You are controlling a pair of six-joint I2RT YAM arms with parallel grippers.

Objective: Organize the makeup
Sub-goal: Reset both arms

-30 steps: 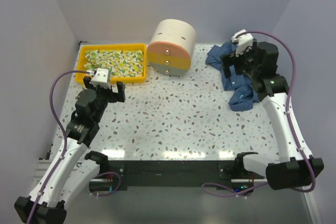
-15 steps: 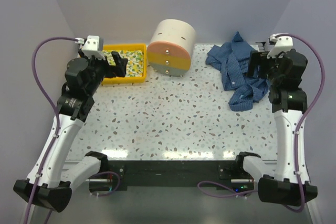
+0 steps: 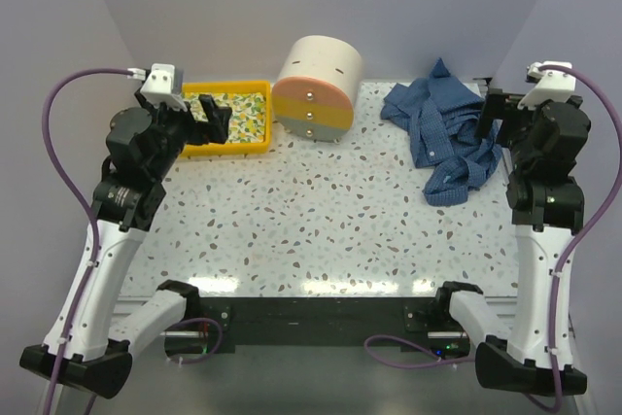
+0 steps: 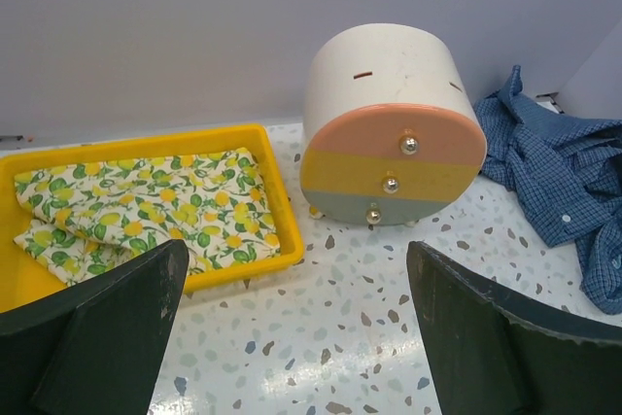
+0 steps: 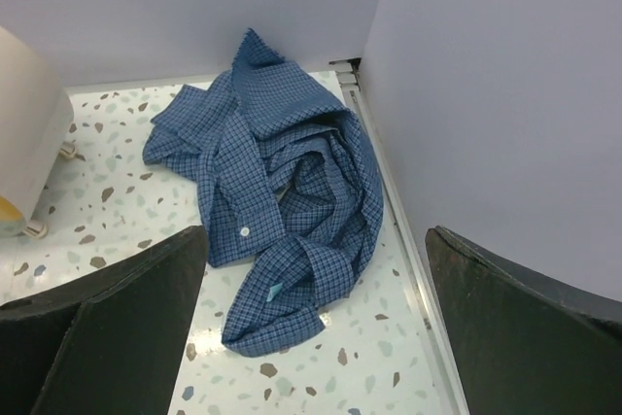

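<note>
Jaws on both your arms stand wide apart and hold nothing. The left jaws are above the yellow tray [image 4: 146, 136] with the leaf-patterned cloth [image 4: 146, 201]. The right jaws are beside the blue shirt [image 5: 292, 182] on the bench [image 4: 340, 337]. The round drawer box [image 4: 389, 75] stands between them. You cannot see the makeup in any view.

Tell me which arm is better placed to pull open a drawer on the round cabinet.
Left, probably. The left gripper, open, faces the knobbed drawer fronts of the round cabinet; the right gripper points at the blue shirt, with the cabinet at its view's edge.
</note>
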